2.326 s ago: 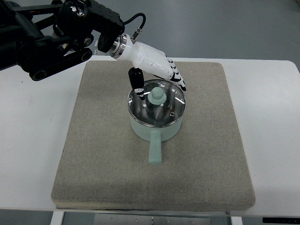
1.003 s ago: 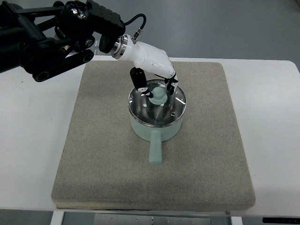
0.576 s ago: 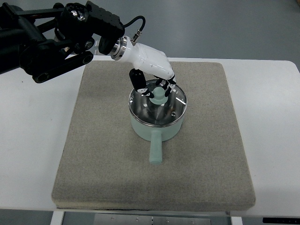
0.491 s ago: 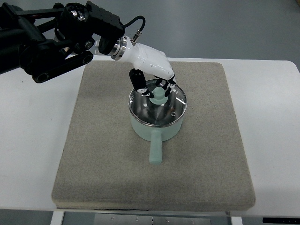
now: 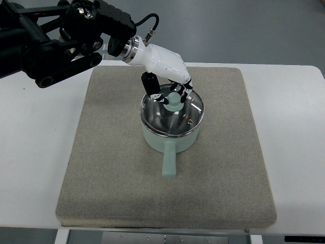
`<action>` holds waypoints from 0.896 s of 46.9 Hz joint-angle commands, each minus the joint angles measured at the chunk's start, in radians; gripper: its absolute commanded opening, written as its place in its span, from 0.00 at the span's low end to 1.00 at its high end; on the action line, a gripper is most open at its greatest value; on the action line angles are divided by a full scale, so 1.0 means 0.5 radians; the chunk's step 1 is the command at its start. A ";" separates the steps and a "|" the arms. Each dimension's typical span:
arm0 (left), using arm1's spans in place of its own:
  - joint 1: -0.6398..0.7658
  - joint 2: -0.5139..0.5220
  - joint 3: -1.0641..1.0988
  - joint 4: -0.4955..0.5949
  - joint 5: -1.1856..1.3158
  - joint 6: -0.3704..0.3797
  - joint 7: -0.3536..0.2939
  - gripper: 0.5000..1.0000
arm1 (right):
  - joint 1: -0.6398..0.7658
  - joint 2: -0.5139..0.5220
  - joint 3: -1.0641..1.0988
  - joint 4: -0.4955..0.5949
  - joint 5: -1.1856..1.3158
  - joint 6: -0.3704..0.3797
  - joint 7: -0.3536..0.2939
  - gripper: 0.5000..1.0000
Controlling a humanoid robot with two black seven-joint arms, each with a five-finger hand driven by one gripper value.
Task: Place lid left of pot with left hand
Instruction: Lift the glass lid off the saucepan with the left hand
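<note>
One left hand (image 5: pixel 167 84) reaches in from the upper left, its fingers (image 5: pixel 152 87) pinching the mint knob of the glass lid (image 5: pixel 172 113). Lid sits on the pot (image 5: pixel 170 136) (handle toward the camera), mid-mat (image 5: pixel 111 168) on the white worktop (image 5: pixel 30 152).

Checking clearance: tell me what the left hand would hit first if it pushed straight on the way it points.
Likely the lid itself: the left hand already grips its knob, with the pot beneath. Depth is uncertain.
</note>
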 commanded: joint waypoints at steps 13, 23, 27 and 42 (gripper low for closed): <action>-0.027 0.000 -0.046 0.058 -0.018 0.012 0.000 0.00 | -0.001 0.000 -0.001 0.000 0.000 0.000 0.000 0.84; -0.037 0.003 -0.070 0.117 -0.021 0.015 0.000 0.00 | -0.001 0.000 -0.001 0.000 0.000 0.000 0.000 0.84; -0.033 0.006 -0.070 0.175 -0.024 0.015 0.000 0.00 | 0.002 0.000 -0.001 0.000 0.000 0.000 0.000 0.84; -0.006 0.037 -0.049 0.436 -0.033 0.018 0.000 0.00 | -0.001 0.000 -0.001 0.000 0.000 0.000 0.000 0.84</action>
